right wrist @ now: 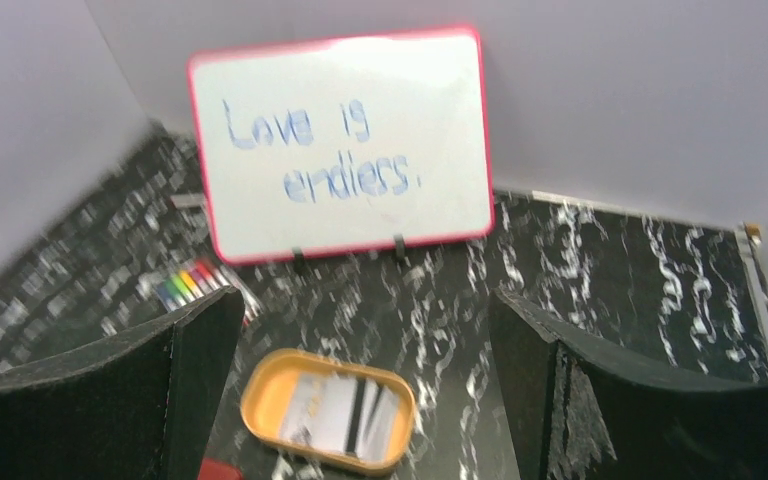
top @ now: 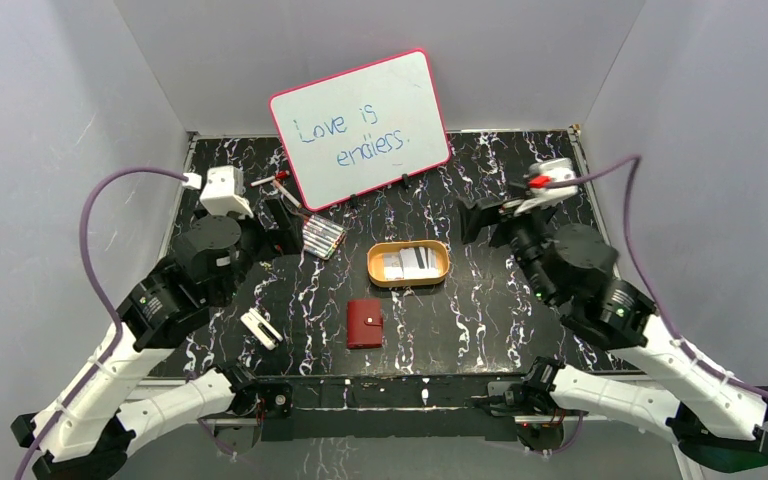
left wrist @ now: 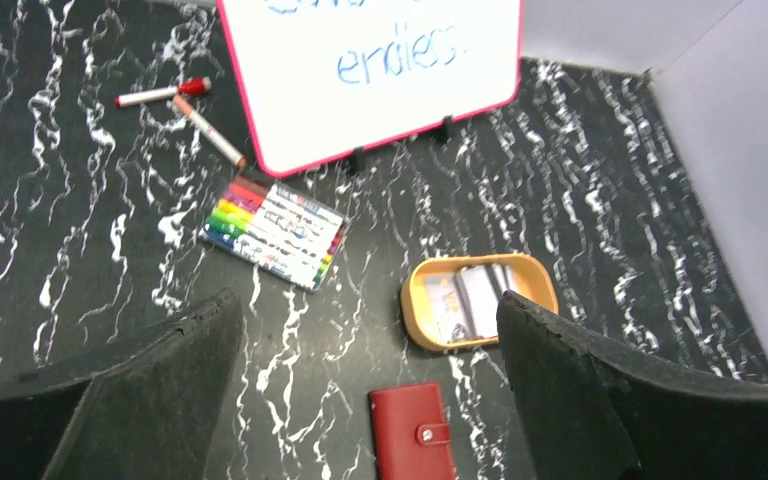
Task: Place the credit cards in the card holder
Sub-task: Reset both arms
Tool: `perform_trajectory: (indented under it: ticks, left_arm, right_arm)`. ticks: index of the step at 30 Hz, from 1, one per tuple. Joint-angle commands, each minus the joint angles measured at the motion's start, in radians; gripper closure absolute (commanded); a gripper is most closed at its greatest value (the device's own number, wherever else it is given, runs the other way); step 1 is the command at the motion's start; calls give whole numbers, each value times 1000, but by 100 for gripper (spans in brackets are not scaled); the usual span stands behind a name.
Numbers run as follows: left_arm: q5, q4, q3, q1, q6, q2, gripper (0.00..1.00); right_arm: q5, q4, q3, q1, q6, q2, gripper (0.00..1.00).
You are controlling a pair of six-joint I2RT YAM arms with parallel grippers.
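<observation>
Cards (top: 407,263) lie loose in the orange oval tray (top: 375,270) at table centre, top view; red card holder (top: 364,323) lies snapped shut just in front of it, apart from it. Left wrist view: jaws wide, holding nothing, holder (left wrist: 412,432) below between them. Right wrist view: jaws wide, empty, above the tray (right wrist: 260,402). Cards remain outside the holder.

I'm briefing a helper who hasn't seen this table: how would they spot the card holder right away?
Start at the pink-framed whiteboard standing at the back of the black marbled table. In front of it lies an oval orange tray holding the cards; the card holder lies flat just nearer the arms. It is the only dark red thing there, a small closed wallet with a snap tab.
</observation>
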Motion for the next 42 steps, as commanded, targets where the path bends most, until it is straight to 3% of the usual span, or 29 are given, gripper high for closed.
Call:
perform_trajectory:
  ticks: [1,5,11,23,29,33,38,42]
  left_arm:
    - [-26,75,62,3,76,-12,4]
    - [-11,105,10,2,57,-45,4]
    - [-13,95,-28,3,38,-77,4]
    - [-19,35,-60,2,-22,-106,4]
    - [-10,25,-66,3,-34,-96,4]
    - [-10,28,-80,2,-39,-91,4]
    - [-17,49,-72,2,-3,-62,4]
    - [-44,99,8,2,86,-1,4]
  right_arm:
    - [-19,198,97,-1,-40,-68,0]
    - [28,183,86,-1,-37,-56,0]
    - [92,-27,223,-2,84,84,0]
    - [18,-252,420,-1,176,373,0]
    - [-35,-205,319,-39,222,330,0]
    - [-146,-256,321,-164,250,333,0]
    - [-365,-266,319,-452,292,316,0]
    - [-369,-262,356,-538,324,325,0]
